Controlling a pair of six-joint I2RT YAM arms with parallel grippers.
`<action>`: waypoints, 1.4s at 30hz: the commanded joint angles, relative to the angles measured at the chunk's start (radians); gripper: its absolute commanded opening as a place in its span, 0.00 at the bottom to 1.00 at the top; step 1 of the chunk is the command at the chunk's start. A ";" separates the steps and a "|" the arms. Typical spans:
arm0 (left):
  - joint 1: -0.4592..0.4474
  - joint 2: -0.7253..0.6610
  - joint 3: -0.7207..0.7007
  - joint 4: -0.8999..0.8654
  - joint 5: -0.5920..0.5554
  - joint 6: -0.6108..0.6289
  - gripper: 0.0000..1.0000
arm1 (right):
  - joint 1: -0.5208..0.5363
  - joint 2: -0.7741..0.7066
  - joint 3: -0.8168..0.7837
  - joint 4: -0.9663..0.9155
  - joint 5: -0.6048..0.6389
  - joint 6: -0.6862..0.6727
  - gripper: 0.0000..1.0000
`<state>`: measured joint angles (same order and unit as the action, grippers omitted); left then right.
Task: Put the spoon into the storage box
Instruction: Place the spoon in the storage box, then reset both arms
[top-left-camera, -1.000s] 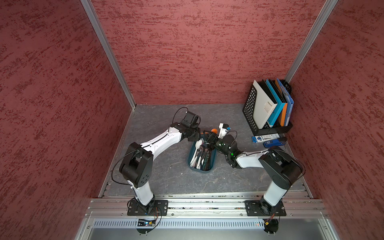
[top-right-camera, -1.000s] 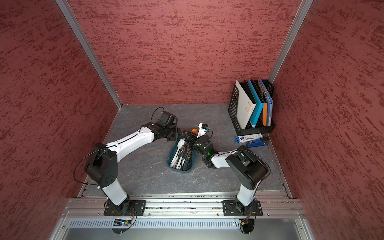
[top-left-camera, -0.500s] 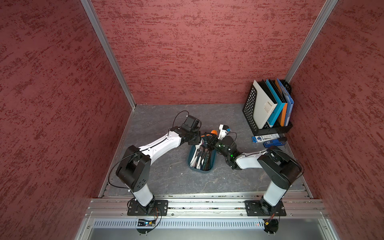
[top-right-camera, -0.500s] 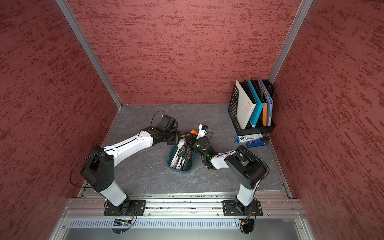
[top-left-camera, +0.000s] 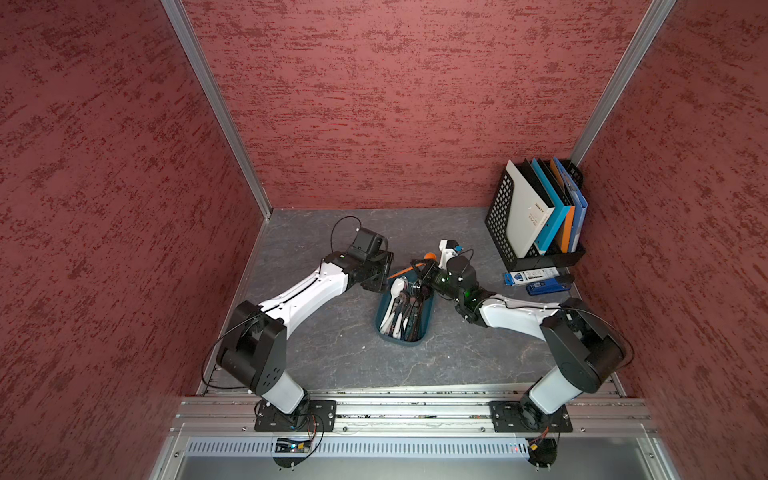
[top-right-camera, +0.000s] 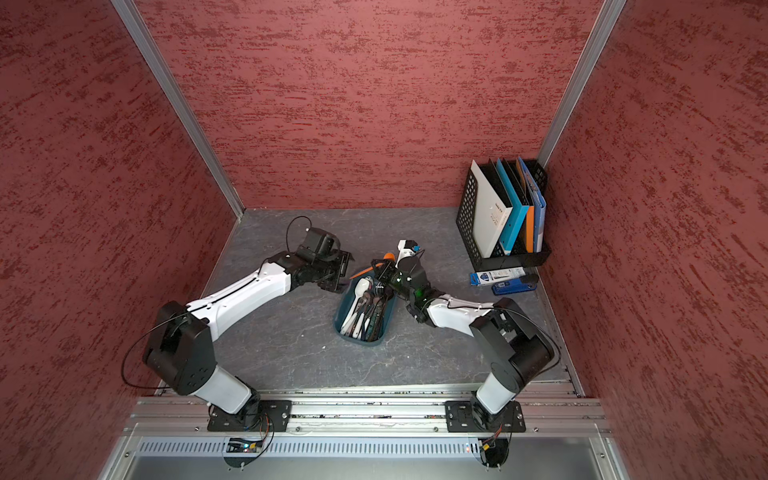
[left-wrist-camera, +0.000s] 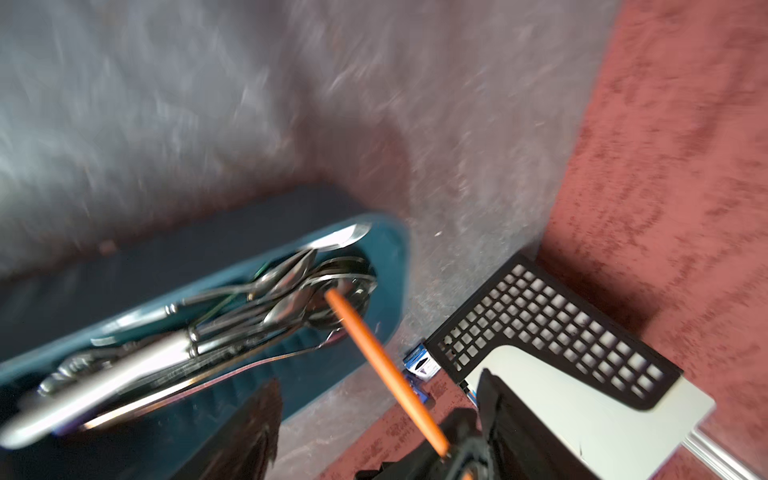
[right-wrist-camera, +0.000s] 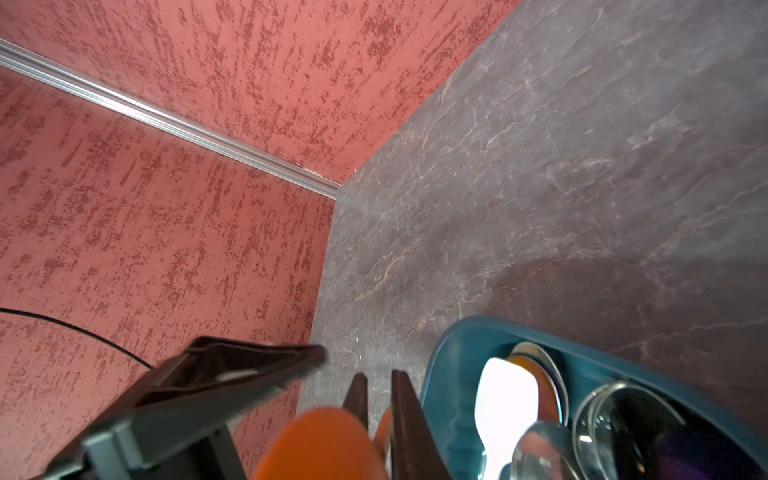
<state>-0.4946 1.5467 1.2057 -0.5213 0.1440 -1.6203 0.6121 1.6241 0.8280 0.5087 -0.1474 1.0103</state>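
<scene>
The spoon (top-left-camera: 429, 256) is orange, with a thin handle (left-wrist-camera: 384, 363). My right gripper (right-wrist-camera: 380, 409) is shut on it near its bowl (right-wrist-camera: 320, 446), just above the far end of the storage box (top-left-camera: 399, 338). The box is a dark teal tray (top-right-camera: 360, 341) that holds several metal and white spoons. My left gripper (left-wrist-camera: 370, 428) is open beside the box's far left corner. The orange handle runs between its spread fingers (left-wrist-camera: 494, 411) without touching them. In both top views the handle's free end slants down toward the left gripper (top-left-camera: 384, 276).
A black mesh file rack (top-left-camera: 505, 216) with upright folders stands at the back right. A blue-and-white carton (top-left-camera: 534, 275) and a blue stapler (top-left-camera: 548, 286) lie in front of it. Red walls close in three sides. Bare grey tabletop (top-left-camera: 332, 345) lies left of the box.
The right gripper has shut on the orange spoon. The left gripper has opened, let the handle go and drawn back a little to the left.
</scene>
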 joint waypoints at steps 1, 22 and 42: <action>0.053 -0.089 -0.024 -0.020 -0.009 0.266 0.79 | 0.000 -0.032 0.049 -0.250 -0.141 0.005 0.00; 0.313 -0.101 -0.033 -0.236 0.068 0.902 0.81 | 0.017 0.136 0.214 -0.730 -0.369 -0.015 0.00; 0.367 -0.273 -0.118 -0.198 -0.082 1.237 0.85 | 0.017 0.032 0.343 -1.006 -0.191 -0.226 0.58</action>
<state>-0.1368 1.3121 1.1095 -0.7403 0.1268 -0.4732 0.6254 1.7164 1.1183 -0.4248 -0.4133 0.8692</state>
